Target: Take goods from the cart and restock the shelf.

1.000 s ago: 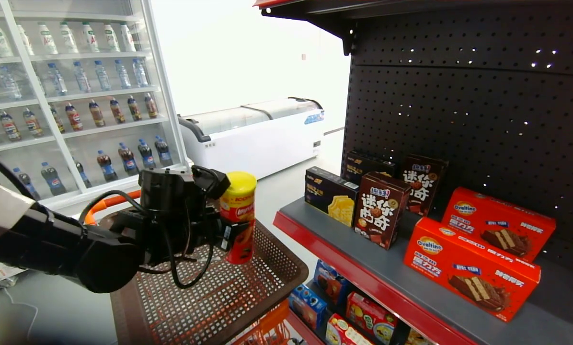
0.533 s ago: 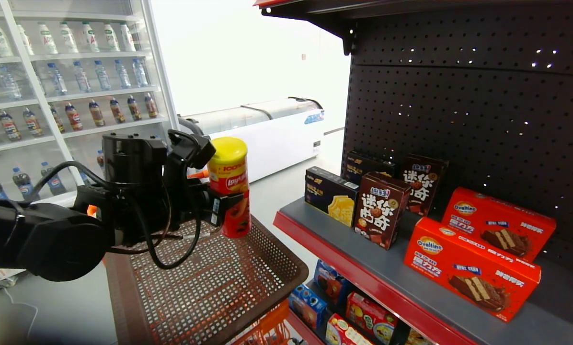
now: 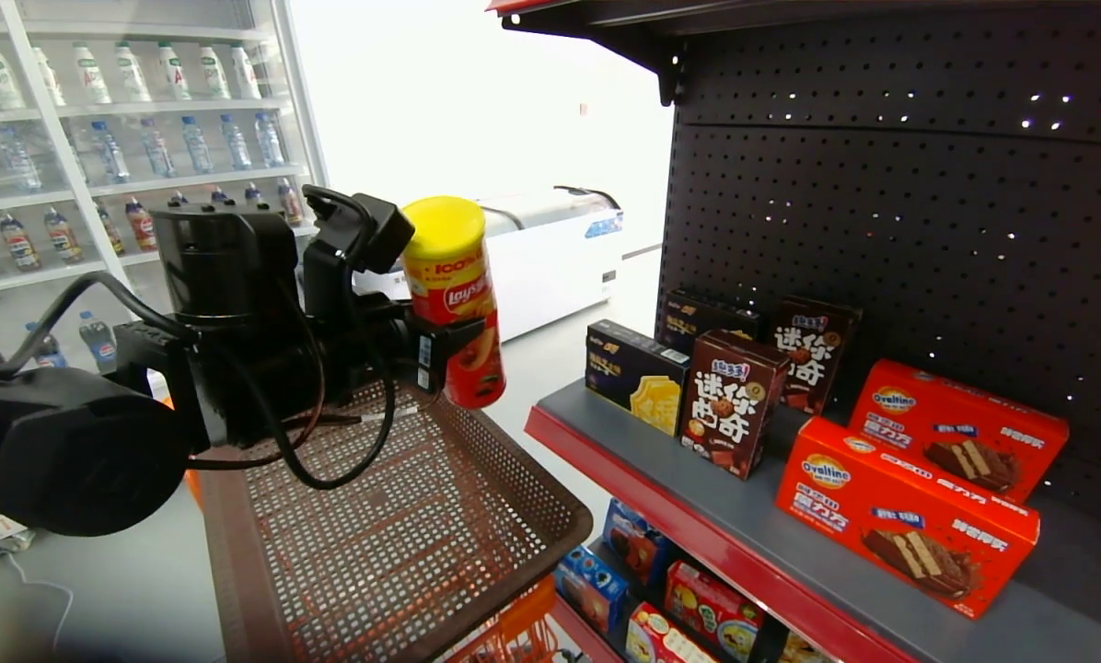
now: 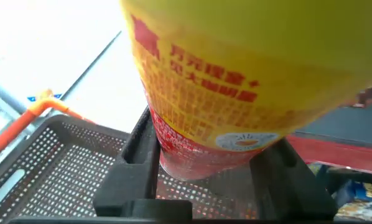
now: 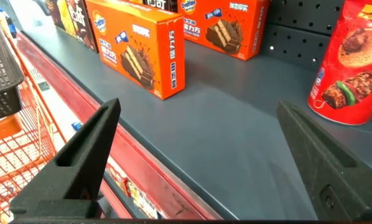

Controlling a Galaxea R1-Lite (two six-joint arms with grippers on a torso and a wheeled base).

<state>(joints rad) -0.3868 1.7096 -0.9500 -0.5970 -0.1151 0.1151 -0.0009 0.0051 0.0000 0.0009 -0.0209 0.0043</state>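
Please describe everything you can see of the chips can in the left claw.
The chips can is a tall cylinder, yellow lid and upper part, red lower part, with printed labels. It looks like cardboard with a plastic lid. The left claw is shut on its lower half, holding it almost upright, slightly tilted, in the air above the cart basket, short of the shelf.

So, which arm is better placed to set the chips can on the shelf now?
Left. Its fingers are shut on the chips can, held above the cart basket near the shelf edge. The right fingers are open and empty, facing the shelf near an orange box.
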